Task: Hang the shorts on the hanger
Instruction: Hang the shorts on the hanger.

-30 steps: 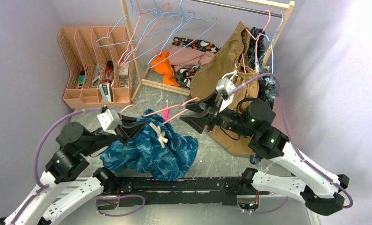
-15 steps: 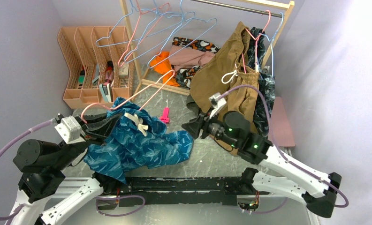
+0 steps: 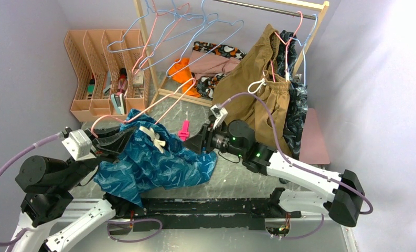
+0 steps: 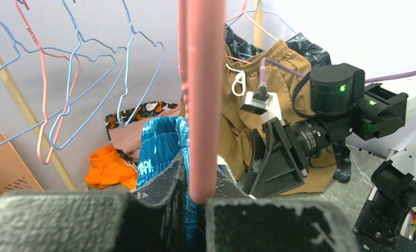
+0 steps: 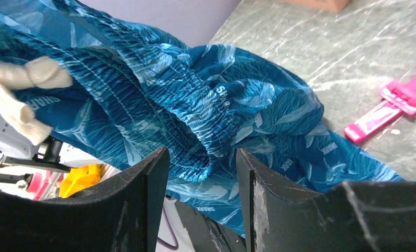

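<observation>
- Slippage was the main risk: the shorts' waistband was pinched in the left tool together with the hanger [image 4: 200,105], but a tug from the right tool [image 5: 200,157] could have dragged them off onto the tabletop [image 3: 237,173].
- Left tool [image 4: 195,205] was pressed together on the hanger's pink wire; so thin a wire could have twisted in that pinch under the cloth's weight.
- Right tool stood spread, with a fold of the shorts just ahead between its fingers and nothing gripped; closing on one thin layer might have bunched the fabric rather than spread it.
- Shorts were teal with a pale leaf print and crumpled. The waistband was raised in the left tool, the cream drawstring [image 3: 156,137] lay on top, and the lower part slumped on the tabletop.
</observation>
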